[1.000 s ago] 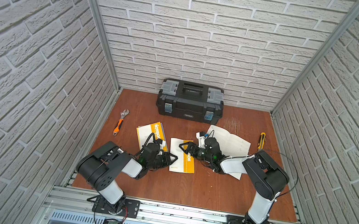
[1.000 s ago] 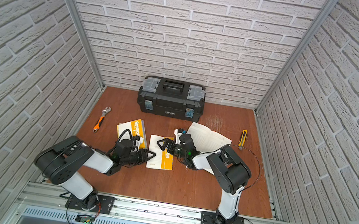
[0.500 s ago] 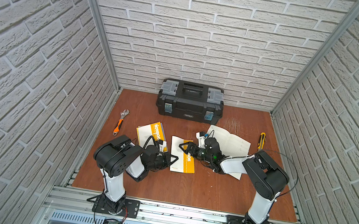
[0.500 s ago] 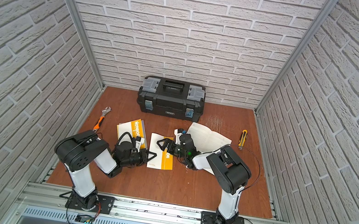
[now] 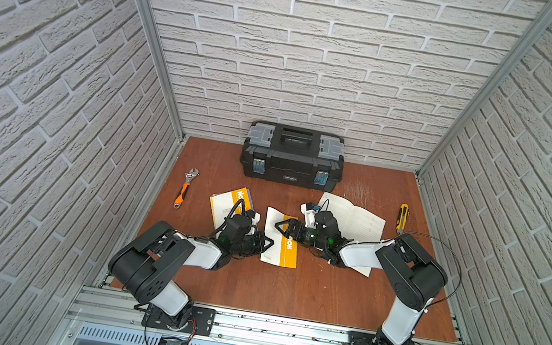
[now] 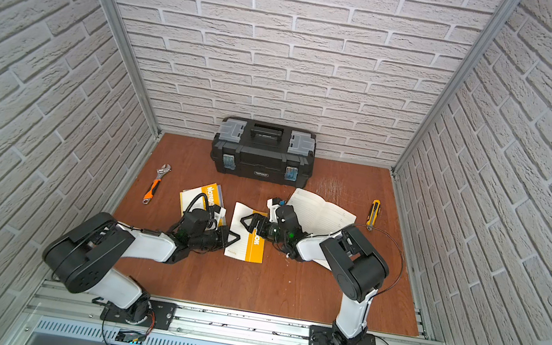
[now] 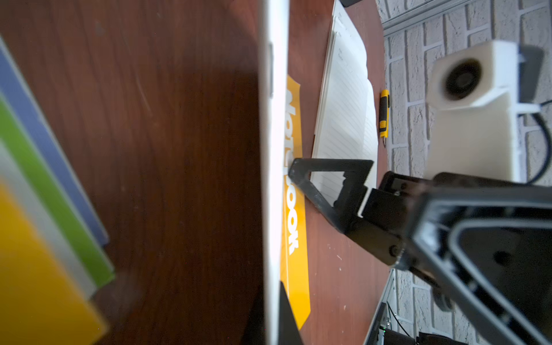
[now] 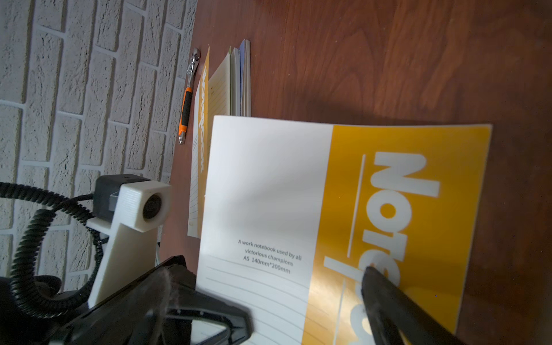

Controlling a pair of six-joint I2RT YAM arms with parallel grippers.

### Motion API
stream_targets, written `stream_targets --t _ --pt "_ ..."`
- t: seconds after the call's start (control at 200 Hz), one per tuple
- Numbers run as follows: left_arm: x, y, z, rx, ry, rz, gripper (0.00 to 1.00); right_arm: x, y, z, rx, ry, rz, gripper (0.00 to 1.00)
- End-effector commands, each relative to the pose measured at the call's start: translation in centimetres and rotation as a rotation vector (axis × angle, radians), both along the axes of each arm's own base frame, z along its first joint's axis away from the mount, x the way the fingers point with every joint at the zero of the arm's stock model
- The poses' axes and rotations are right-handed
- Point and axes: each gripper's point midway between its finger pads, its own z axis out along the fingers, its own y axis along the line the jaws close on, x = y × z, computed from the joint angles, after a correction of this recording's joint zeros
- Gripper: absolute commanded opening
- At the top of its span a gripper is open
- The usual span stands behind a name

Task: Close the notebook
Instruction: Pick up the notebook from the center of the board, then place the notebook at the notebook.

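Observation:
A white-and-yellow notebook [image 5: 273,254] lies cover up in the middle of the table. My left gripper [image 5: 270,244] is shut on its white side edge. In the left wrist view that edge [image 7: 273,119] runs between the closed jaws of the left gripper [image 7: 271,307] and looks slightly raised. My right gripper [image 8: 272,265] stands open over the cover [image 8: 268,185], with one fingertip [image 8: 376,280] pressing on the yellow band. In both top views an open notebook [image 6: 320,213] lies with its lined pages up, partly under my right arm.
A black toolbox [image 5: 292,161] stands against the back wall. An orange-handled wrench [image 5: 185,187] lies at the left and a yellow utility knife [image 5: 402,218] at the right. A stack of notebooks [image 5: 229,203] sits just behind my left gripper. Brick walls close in three sides.
My left gripper has shut on the white edge of the middle notebook, and the left arm's elbow has swung about. The right arm and the other notebooks have stayed put, but the middle one has shifted slightly.

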Motion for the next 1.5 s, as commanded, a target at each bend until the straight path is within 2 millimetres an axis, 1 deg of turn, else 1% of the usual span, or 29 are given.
stream_targets --t 0.0,0.12,0.235,0.345,0.495,0.715,0.805,1.04,1.305,1.44,1.495 --pt "0.4 -1.1 0.6 0.010 -0.031 -0.032 0.00 0.3 0.3 4.4 0.003 -0.101 0.024 1.00" --pt "0.8 -1.7 2.1 0.023 -0.053 -0.044 0.00 0.1 -0.6 6.7 -0.038 -0.153 0.017 1.00" --pt "1.2 -1.4 4.2 0.042 -0.082 -0.035 0.00 -0.3 -1.4 7.8 -0.066 -0.177 0.012 1.00" --pt "1.5 -0.7 6.7 0.058 -0.119 -0.020 0.00 -0.7 -1.7 7.8 -0.073 -0.180 0.009 1.00" --pt "1.3 1.2 8.0 0.138 -0.135 -0.006 0.00 -0.8 -1.8 7.3 -0.059 -0.169 0.003 1.00" --pt "1.8 3.8 9.7 0.112 -0.187 0.069 0.00 -0.9 -1.5 6.7 -0.049 -0.157 0.009 1.00" --pt "2.1 4.9 10.6 0.076 -0.216 0.106 0.00 -0.8 -1.6 6.5 -0.052 -0.153 0.006 1.00" --pt "2.7 7.8 11.9 -0.011 -0.240 0.213 0.00 -0.8 -1.3 5.6 -0.042 -0.134 0.011 1.00" --pt "2.6 11.0 11.6 -0.061 -0.221 0.320 0.00 -0.7 -0.9 5.2 -0.024 -0.123 0.018 1.00" --pt "2.6 12.1 11.7 -0.077 -0.223 0.347 0.00 -0.7 -0.9 5.1 -0.025 -0.125 0.019 1.00" --pt "2.7 12.5 11.4 -0.077 -0.212 0.351 0.00 -0.8 -0.9 4.9 -0.023 -0.120 0.018 1.00"
